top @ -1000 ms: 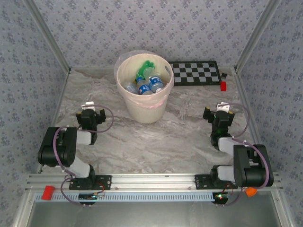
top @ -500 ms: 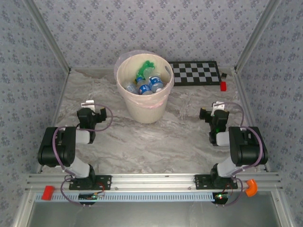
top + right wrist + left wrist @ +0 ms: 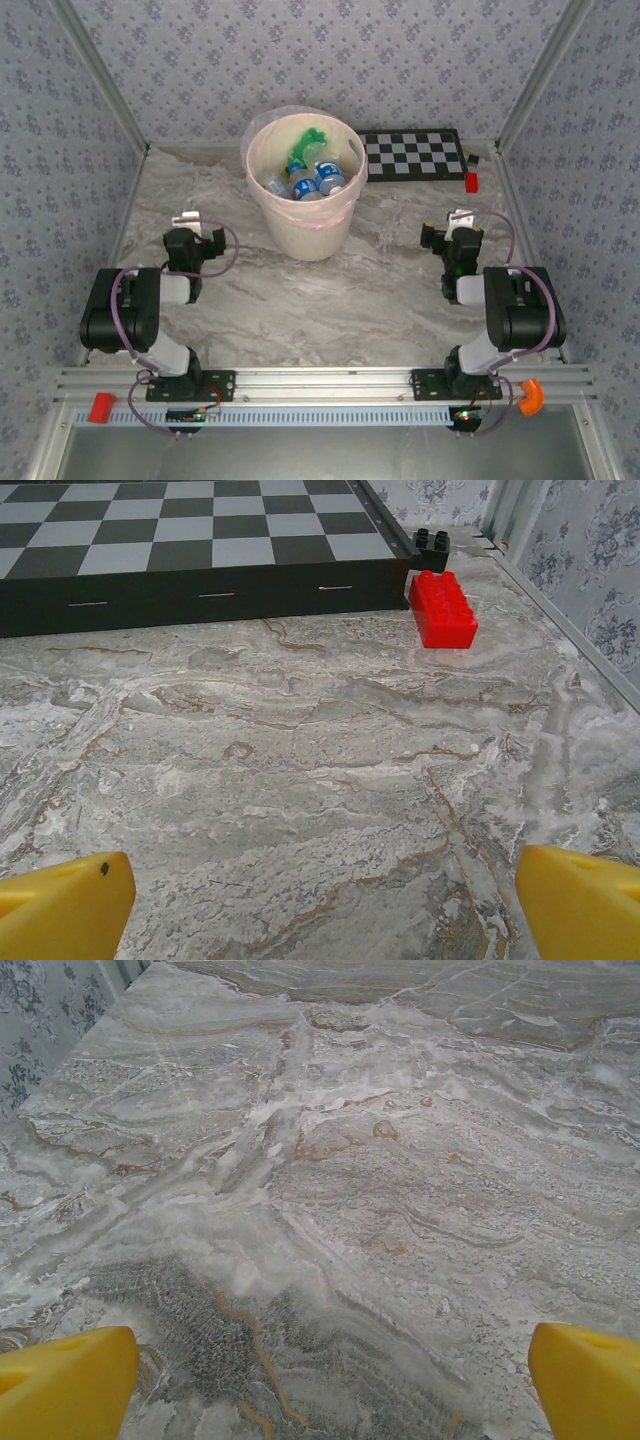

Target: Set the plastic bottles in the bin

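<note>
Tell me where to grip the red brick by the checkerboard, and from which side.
Grip the red brick across its two long side faces, right gripper coming straight down. It lies flat, studs up, and those sides are flat and parallel. The checkerboard edge sits close on its left, so that finger may fit tightly; the black brick sits behind it.
</note>
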